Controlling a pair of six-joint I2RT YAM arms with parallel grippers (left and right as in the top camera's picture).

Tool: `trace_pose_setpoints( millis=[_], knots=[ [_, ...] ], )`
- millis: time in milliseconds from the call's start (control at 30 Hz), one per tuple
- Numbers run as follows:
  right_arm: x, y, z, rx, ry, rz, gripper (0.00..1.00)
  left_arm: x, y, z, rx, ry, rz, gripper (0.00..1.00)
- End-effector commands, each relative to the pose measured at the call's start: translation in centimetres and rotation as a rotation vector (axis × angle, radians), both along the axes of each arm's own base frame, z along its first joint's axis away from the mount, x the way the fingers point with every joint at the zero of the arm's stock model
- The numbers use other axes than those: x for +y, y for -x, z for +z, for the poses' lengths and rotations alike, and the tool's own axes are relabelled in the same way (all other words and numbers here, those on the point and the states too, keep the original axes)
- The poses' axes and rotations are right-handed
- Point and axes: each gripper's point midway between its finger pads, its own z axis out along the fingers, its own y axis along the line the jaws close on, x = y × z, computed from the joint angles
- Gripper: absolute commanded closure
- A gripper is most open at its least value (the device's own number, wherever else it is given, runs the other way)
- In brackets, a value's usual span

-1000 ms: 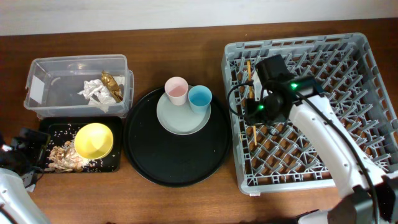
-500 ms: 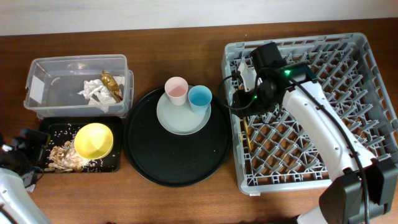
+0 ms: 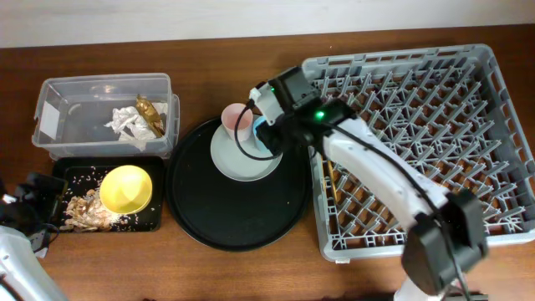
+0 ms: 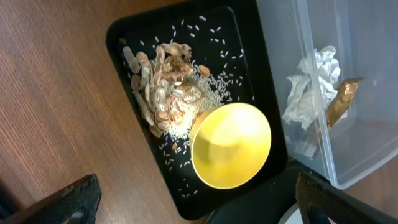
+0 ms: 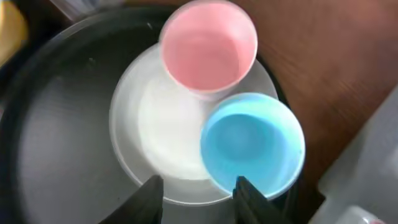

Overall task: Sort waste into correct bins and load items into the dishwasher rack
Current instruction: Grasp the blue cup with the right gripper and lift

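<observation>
Over light-blue cup (image 5: 252, 143), right pincer (image 5: 198, 194) now hovers, fingers apart, empty, having quit rack (image 3: 501, 125); chopsticks (image 3: 328, 177) lie there, so cup loading next; left pincer (image 4: 199, 199) apart, idle.

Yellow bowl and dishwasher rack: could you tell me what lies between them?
The large round black tray lies between the yellow bowl and the dishwasher rack, in the overhead view.

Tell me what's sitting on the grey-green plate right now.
On the plate stand the pink cup and the light-blue cup, side by side near its edge, both looking empty. The plate surface around them is in view and bare.
</observation>
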Motion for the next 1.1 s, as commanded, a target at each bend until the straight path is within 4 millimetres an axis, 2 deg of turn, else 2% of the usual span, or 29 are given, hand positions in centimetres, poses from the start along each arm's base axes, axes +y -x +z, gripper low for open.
trace_pose_setpoints(
  millis=[0,67,133,200,300,367,467,600,633,700,767,833,867,900,933,967,1033,1067],
  knots=[
    [1.0,-1.4,-2.5,-0.016,0.026,0.021,0.64,0.1,-0.1,0.5,-0.013,-0.003,0.011,0.01],
    [1.2,-1.8,-4.0,-0.003,0.034,0.021,0.66,0.1,-0.1,0.5,-0.013,-0.003,0.011,0.01],
    [1.4,-2.0,-4.9,0.005,0.038,0.021,0.76,0.1,-0.1,0.5,-0.014,-0.003,0.011,0.01],
    [1.3,-1.9,-5.8,0.024,0.049,0.022,0.79,0.1,-0.1,0.5,-0.013,-0.003,0.011,0.01],
    [1.0,-1.3,-6.3,0.053,0.067,0.022,0.85,0.1,-0.1,0.5,-0.013,-0.003,0.011,0.01],
    [0.6,-0.7,-6.7,0.083,0.084,0.023,0.86,0.1,-0.1,0.5,-0.013,-0.003,0.011,0.01],
    [0.4,-0.4,-6.8,0.094,0.092,0.022,0.83,0.1,-0.1,0.5,-0.013,-0.003,0.011,0.01],
    [0.3,-0.4,-6.7,0.094,0.091,0.021,0.85,0.1,-0.1,0.5,-0.013,-0.003,0.011,0.01],
    [0.3,-0.4,-6.3,0.088,0.088,0.021,0.96,0.1,-0.1,0.5,-0.014,-0.003,0.011,0.01],
    [0.5,-0.7,-3.9,0.044,0.060,0.020,0.96,0.1,-0.1,0.5,-0.013,-0.003,0.011,0.01],
    [0.4,-0.5,0.9,-0.035,0.014,0.018,0.96,0.1,-0.1,0.5,-0.013,-0.003,0.011,0.01],
    [-0.8,0.6,6.1,-0.088,-0.029,0.010,0.96,0.1,-0.1,0.5,-0.014,-0.003,0.011,0.01],
    [-1.4,1.0,7.4,-0.097,-0.048,0.007,0.96,0.1,-0.1,0.5,-0.013,-0.003,0.011,0.01],
    [-2.2,2.1,10.4,-0.100,-0.144,0.026,0.96,0.1,-0.1,0.5,-0.014,-0.003,0.011,0.01],
    [-2.9,2.3,12.1,-0.096,-0.221,0.036,0.96,0.1,-0.1,0.5,-0.013,-0.003,0.011,0.01],
    [-3.6,2.1,12.7,-0.086,-0.264,0.035,0.96,0.1,-0.1,0.5,-0.013,-0.003,0.011,0.01],
    [-6.2,0.9,13.9,-0.020,-0.464,0.071,0.96,0.1,-0.1,0.5,-0.014,-0.003,0.011,0.01],
    [-8.3,-0.8,14.3,0.004,-0.612,0.093,0.96,0.1,-0.1,0.5,-0.013,-0.003,0.011,0.01]
  ],
)
